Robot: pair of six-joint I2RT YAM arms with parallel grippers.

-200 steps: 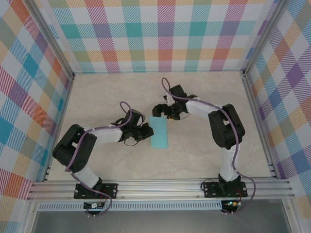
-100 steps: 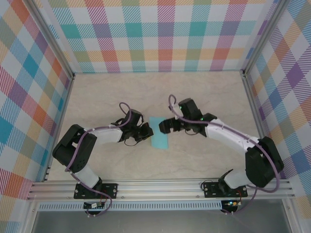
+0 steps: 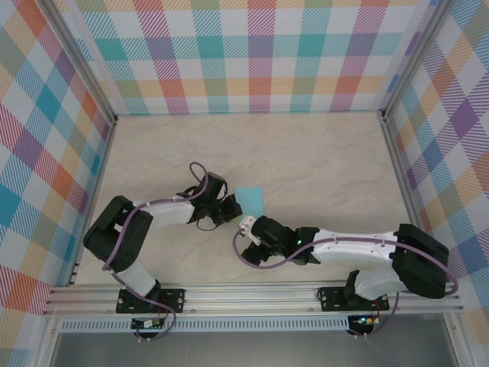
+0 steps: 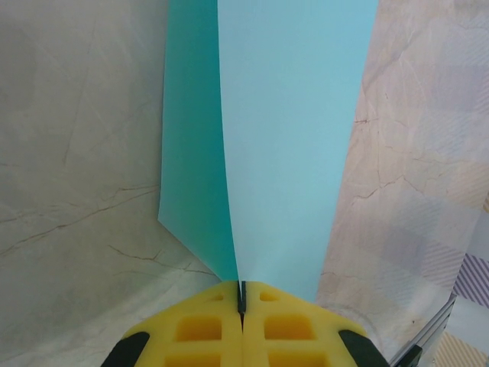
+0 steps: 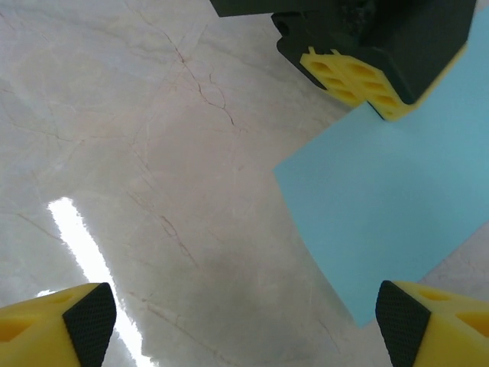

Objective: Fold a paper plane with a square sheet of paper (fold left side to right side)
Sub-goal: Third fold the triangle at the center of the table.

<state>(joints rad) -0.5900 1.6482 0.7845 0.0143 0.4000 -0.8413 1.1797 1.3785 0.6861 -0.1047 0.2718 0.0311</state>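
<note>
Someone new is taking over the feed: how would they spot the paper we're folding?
Start from the pale marble-look tabletop between the checked walls and go to its middle. There lies the thin light turquoise sheet of paper, one edge pinched in the shut left gripper. It is the only flat, plain-coloured thing on that surface.

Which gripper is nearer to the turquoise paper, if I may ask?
Left: the left gripper is shut on the turquoise paper; the right gripper hovers open over its near corner.
</note>
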